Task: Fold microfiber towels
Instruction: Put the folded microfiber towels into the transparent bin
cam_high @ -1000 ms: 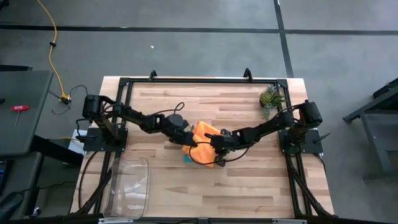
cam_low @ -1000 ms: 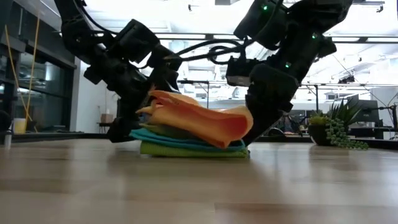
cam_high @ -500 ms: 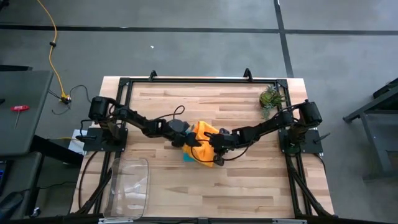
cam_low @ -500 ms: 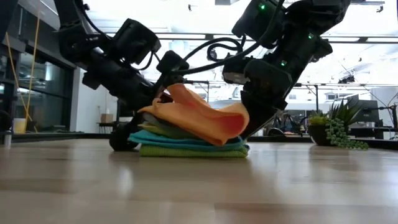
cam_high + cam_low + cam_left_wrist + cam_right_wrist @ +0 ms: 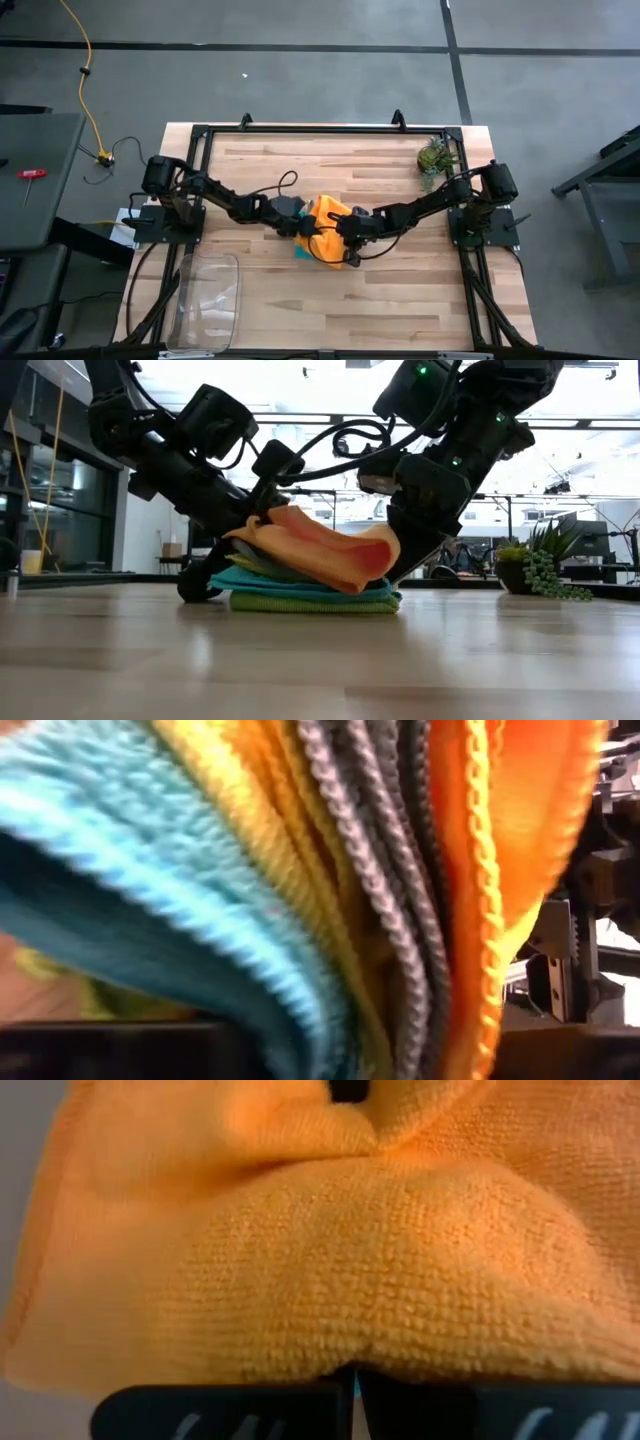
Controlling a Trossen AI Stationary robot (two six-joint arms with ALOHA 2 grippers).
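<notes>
A: Where are the soft microfiber towels now?

B: They lie in one stack near the middle of the light wooden surface [image 5: 400, 290]. In the low view the lime green towel [image 5: 310, 603] is at the bottom, flat on the wood, and the teal towel [image 5: 262, 581] lies on it. The orange towel [image 5: 330, 550] is on top, lifted and bent over in a thick curl.

A: And the yellow and grey ones?

B: In the left wrist view I see their edges side by side: the teal one, then the yellow towel [image 5: 255, 850], then the grey towel [image 5: 375, 860], then the orange edge.

A: What does the right tool [image 5: 345, 231] do?

B: It is shut and empty, pressed against the orange towel. In the right wrist view the two dark fingers [image 5: 220, 1410] meet under the orange fold, with no cloth between them.

A: And the left tool [image 5: 303, 224]?

B: It is at the left side of the stack, pushed against the towel edges. Whether it is released or grasping I cannot tell; the cloth fills its own view.

A: Anything else on the surface?

B: A clear plastic tray [image 5: 208, 295] lies near the front left corner, well apart from the stack, and a small spiky green plant [image 5: 434, 156] stands near the back right corner.
</notes>
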